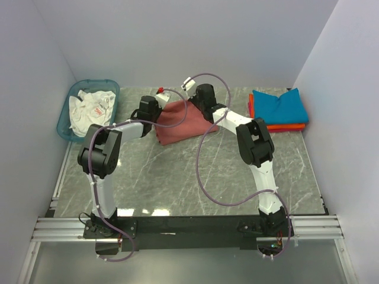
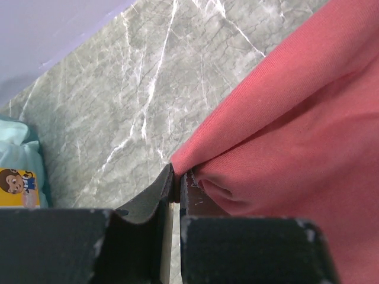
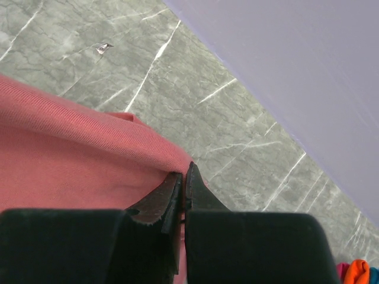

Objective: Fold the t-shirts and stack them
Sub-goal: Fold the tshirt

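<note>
Teal plastic basket (image 1: 64, 116) at far left, grey marbled table (image 1: 177, 174), pale walls (image 1: 177, 35), perhaps a monkey sticker (image 2: 15, 186)

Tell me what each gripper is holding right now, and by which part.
Both hold the dusty-red t-shirt: the left gripper pinches one folded corner of the cloth, and the right gripper pinches another corner.

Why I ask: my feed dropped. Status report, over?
Left gripper shut on dusty-red cloth t-shirt edge. Right gripper shut on same shirt, other side. Nothing blocking, over.
</note>
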`<state>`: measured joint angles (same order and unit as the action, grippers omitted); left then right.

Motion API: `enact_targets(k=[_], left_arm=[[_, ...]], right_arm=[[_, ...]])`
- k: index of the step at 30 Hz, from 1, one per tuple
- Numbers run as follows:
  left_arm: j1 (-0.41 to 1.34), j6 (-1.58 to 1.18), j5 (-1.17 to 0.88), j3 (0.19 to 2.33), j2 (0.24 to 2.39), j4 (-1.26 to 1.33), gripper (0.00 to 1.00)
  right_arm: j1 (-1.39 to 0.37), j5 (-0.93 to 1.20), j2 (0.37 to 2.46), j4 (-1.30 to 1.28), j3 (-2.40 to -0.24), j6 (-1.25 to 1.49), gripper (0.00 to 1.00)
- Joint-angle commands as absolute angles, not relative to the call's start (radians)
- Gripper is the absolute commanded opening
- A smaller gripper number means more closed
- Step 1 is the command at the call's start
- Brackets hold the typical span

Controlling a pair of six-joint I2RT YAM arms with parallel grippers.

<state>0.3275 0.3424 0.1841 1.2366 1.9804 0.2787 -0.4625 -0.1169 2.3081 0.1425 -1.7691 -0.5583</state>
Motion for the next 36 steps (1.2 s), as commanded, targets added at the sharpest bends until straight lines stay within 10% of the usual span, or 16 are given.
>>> enact_targets(k=[1, 10, 13, 14, 17, 22, 28, 36], left_arm=[[0.318, 0.333, 0.216, 1.287, 1.999, 0.295, 0.00], [0.314, 0.322, 0.216, 1.334, 2.037, 0.255, 0.01], [0.314, 0.267, 0.303, 1.379, 2.052, 0.230, 0.35], [0.313, 0.224, 0.339, 1.393, 2.049, 0.226, 0.64], [0.308, 0.140, 0.452, 1.453, 2.016, 0.184, 0.99], [0.279, 0.006, 0.436, 1.494, 1.852, 0.062, 0.99], [0.196, -0.340, -0.044, 1.333, 1.638, -0.092, 0.98], [0.193, -0.607, -0.267, 1.135, 1.670, -0.046, 0.89]], right_arm=[[-0.463, -0.150, 2.302, 0.206, -1.796, -0.551, 0.00], [-0.463, -0.163, 2.342, 0.187, -1.845, -0.563, 0.00], [-0.462, -0.210, 2.376, 0.172, -1.896, -0.540, 0.44], [-0.463, -0.257, 2.382, 0.172, -1.931, -0.529, 0.61], [-0.453, -0.282, 2.369, 0.160, -1.951, -0.486, 0.72], [-0.385, -0.171, 2.254, 0.001, -1.922, -0.367, 0.77], [-0.235, 0.541, 2.226, -0.411, -1.994, -0.200, 0.77], [-0.167, 0.561, 2.327, -0.506, -2.011, 0.043, 0.75]])
